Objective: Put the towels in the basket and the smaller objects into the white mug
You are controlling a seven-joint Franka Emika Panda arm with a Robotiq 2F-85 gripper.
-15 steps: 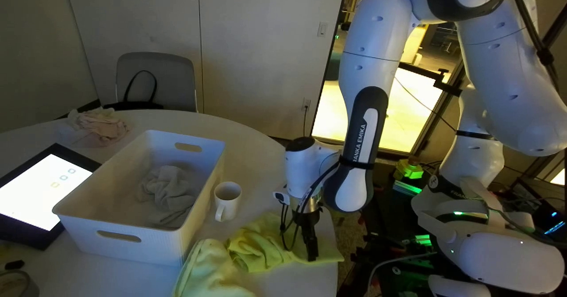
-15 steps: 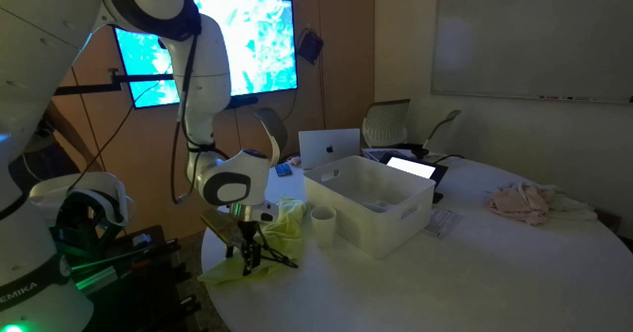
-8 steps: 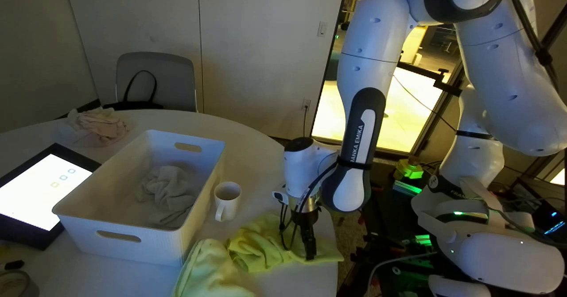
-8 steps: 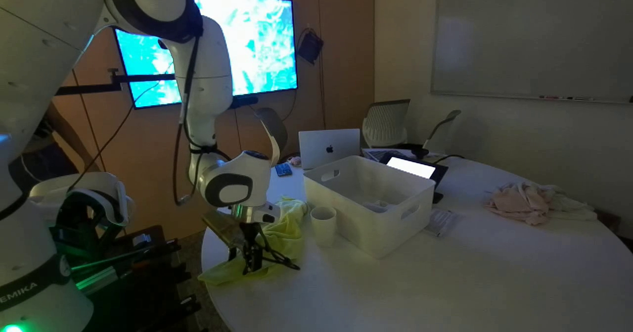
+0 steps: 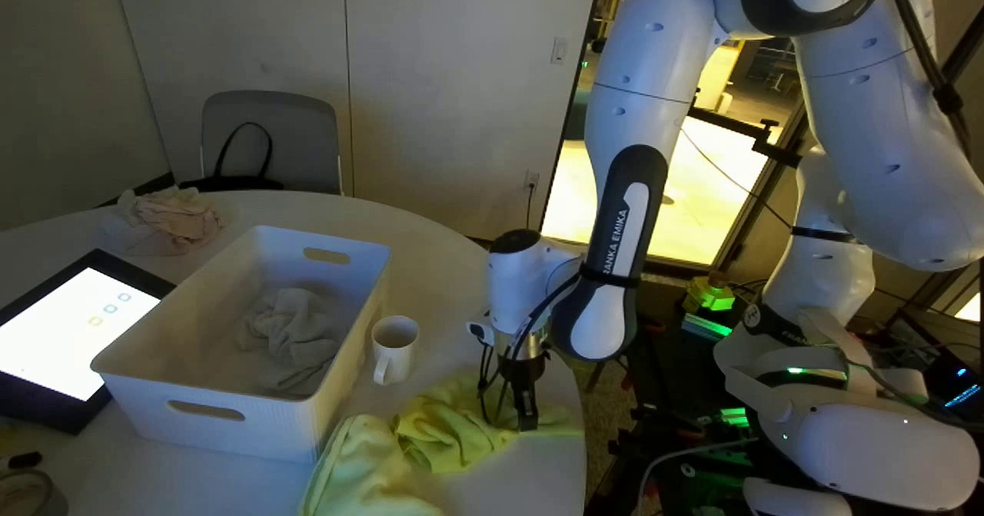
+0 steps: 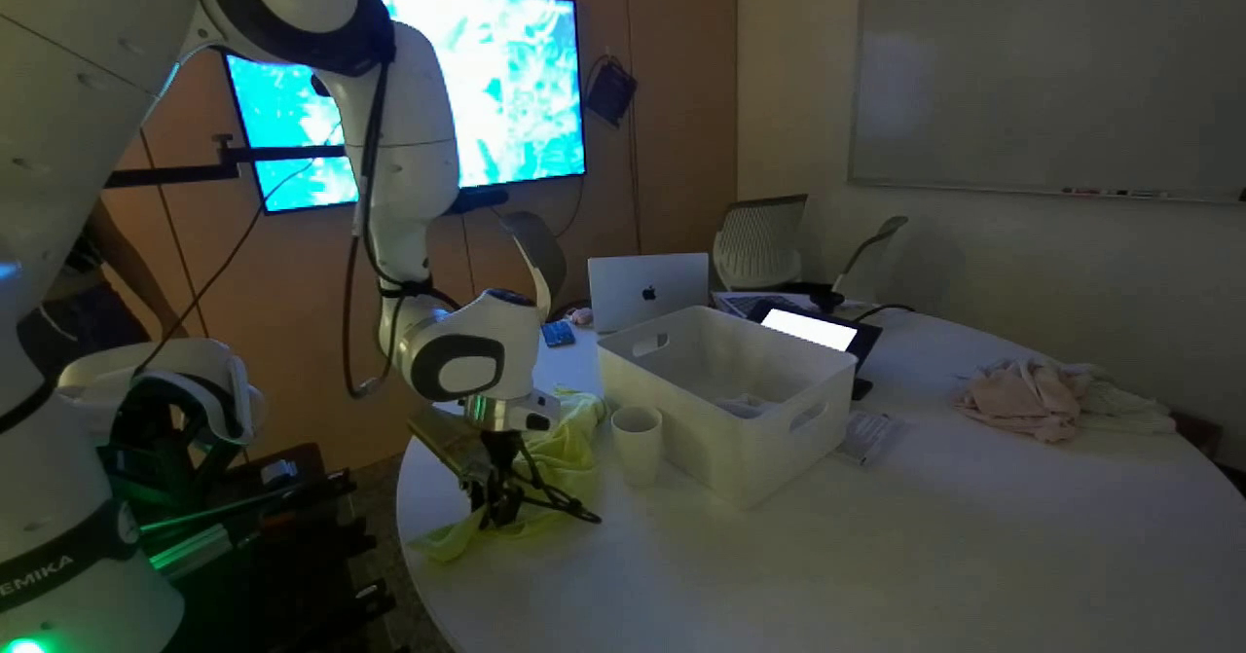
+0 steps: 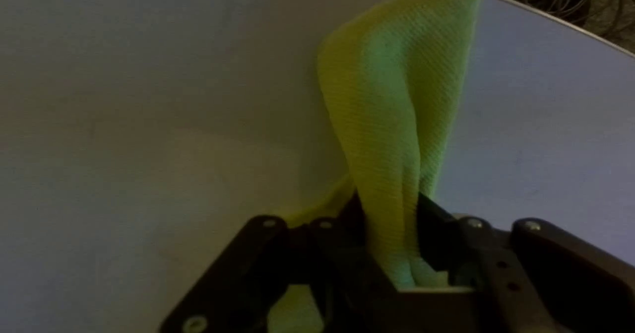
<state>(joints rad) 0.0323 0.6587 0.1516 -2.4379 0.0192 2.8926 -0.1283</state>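
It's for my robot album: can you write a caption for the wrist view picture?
Got it! The gripper pinches a yellow-green towel, with the table underneath.

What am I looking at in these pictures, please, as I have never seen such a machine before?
The machine is a white robot arm ending in a two-fingered gripper. Two pictures come from cameras outside the robot, in different places; the third is taken from its wrist, looking past the gripper. On the pale table stands a white basket with a grey-white towel inside; beside it are a white mug and a lit tablet. A pale yellow towel lies near the basket. Pinched in the gripper is a yellow-green towel, part of which seems to rest on the table.
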